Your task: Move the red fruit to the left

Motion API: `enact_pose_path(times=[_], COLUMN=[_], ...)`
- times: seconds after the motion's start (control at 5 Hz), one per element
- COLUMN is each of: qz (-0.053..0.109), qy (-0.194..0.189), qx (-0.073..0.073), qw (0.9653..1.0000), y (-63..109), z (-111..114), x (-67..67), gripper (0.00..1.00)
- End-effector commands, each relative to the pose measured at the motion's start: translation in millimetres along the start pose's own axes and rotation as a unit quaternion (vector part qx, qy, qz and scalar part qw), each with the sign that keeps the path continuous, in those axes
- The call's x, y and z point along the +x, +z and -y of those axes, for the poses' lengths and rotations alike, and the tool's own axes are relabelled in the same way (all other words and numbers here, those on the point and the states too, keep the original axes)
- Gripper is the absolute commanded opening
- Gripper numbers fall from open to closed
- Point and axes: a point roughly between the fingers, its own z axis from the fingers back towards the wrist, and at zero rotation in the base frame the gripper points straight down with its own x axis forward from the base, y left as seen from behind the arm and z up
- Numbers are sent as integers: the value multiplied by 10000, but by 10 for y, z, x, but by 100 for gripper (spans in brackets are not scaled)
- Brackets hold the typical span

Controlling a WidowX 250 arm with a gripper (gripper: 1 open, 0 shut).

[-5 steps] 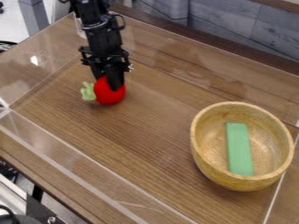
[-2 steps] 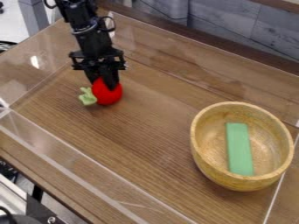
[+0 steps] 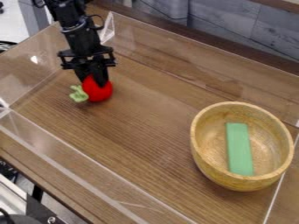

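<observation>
The red fruit (image 3: 96, 89) is a small round bright-red toy with a light-green leafy stem poking out to its left. It rests low on the wooden table (image 3: 140, 131), toward the left side. My black gripper (image 3: 90, 78) points almost straight down over it, shut on the fruit's top, with the fingers straddling it. The arm rises from there to the upper left of the view.
A wooden bowl (image 3: 205, 153) sits at the right with a flat green rectangular piece (image 3: 239, 147) inside. Clear acrylic walls (image 3: 47, 140) fence the table at the front, left and back.
The gripper has carried the red fruit leftward across the table, a short way from its earlier spot, and the wrist has rolled somewhat. The bowl has not moved.
</observation>
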Motion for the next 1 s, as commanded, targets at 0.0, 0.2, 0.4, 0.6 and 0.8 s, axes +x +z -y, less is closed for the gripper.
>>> enact_pose_path(times=[0.0, 0.2, 0.4, 0.6, 0.8], qz=[39, 57, 223, 330, 447], qy=[181, 179, 122, -177, -472], qx=[131, 117, 20, -81, -150], qw=[9997, 9998, 9997, 9993, 9978], y=[58, 189, 438, 662, 895], z=[-197, -165, -31, 50, 142], x=[41, 98, 178, 299, 402], gripper=[100, 100, 100, 100, 100])
